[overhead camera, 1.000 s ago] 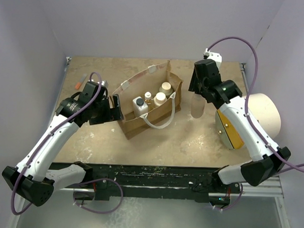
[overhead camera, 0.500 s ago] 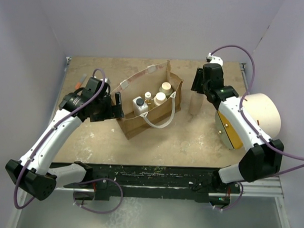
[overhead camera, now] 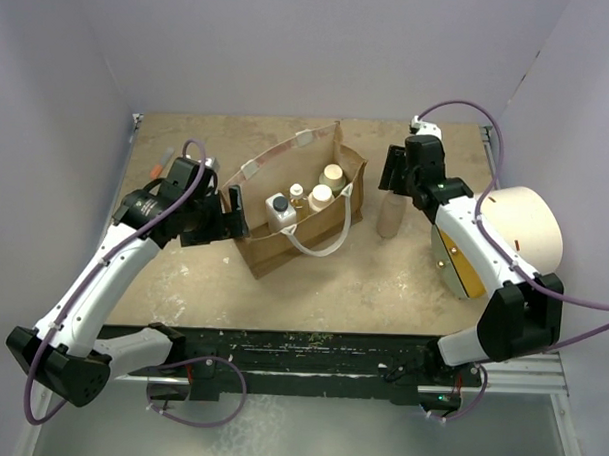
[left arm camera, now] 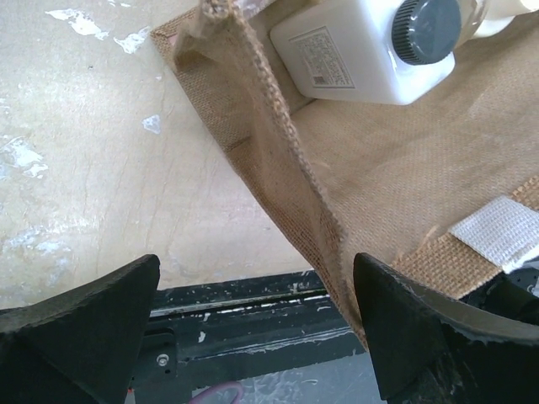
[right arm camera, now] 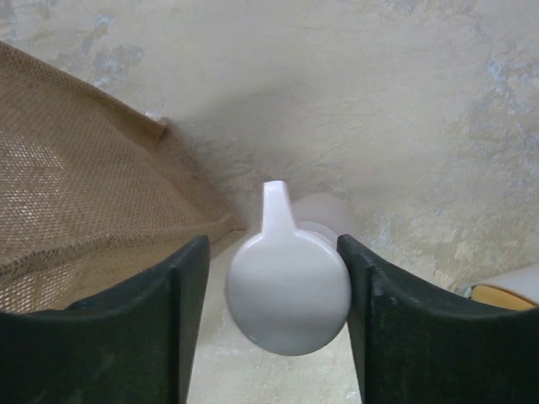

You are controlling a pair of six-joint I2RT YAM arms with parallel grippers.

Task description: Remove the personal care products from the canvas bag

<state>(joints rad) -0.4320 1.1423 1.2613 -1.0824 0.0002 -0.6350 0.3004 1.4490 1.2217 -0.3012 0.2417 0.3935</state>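
The canvas bag [overhead camera: 284, 249] stands mid-table with its white rope handles loose. Inside it stand the white squarish bottle with dark cap [overhead camera: 279, 208], a pale bottle with white cap [overhead camera: 321, 197] and one with a cream cap [overhead camera: 333, 175]. The beige bottle with pointed cap [overhead camera: 390, 217] stands on the table to the right of the bag. My right gripper [overhead camera: 396, 179] is over it, jaws beside its cap [right arm camera: 286, 290] with a small gap on the left. My left gripper [overhead camera: 230, 213] is open and straddles the bag's left end wall [left arm camera: 278, 168]. The squarish bottle [left arm camera: 354, 50] shows beyond that wall.
A big white cylinder with an orange face [overhead camera: 519, 236] lies at the right edge, close to my right arm; its edge shows in the right wrist view [right arm camera: 505, 290]. A small orange-and-white tube [overhead camera: 159, 166] lies at the far left. The bag's corner [right arm camera: 76, 194] is just left of the beige bottle.
My right gripper has moved down and opened wider at the beige bottle, which stands on the table. My left gripper has barely shifted at the bag's end.
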